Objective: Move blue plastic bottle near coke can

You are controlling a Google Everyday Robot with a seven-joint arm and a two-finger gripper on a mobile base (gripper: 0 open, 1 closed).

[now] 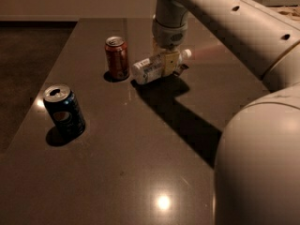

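The blue plastic bottle (151, 68) lies on its side just right of the coke can (117, 57). Its base points at the can and its white cap points back right. The coke can is red-orange with a silver top and stands upright on the dark table (140, 163). My gripper (168, 62) comes down from above and is shut across the bottle's middle, holding it at or just above the tabletop. A small gap shows between the bottle's base and the can.
A dark blue Pepsi can (64, 111) stands upright near the table's left edge, in front of the coke can. My large pale arm (253, 139) fills the right side of the view and casts a shadow across the table's middle.
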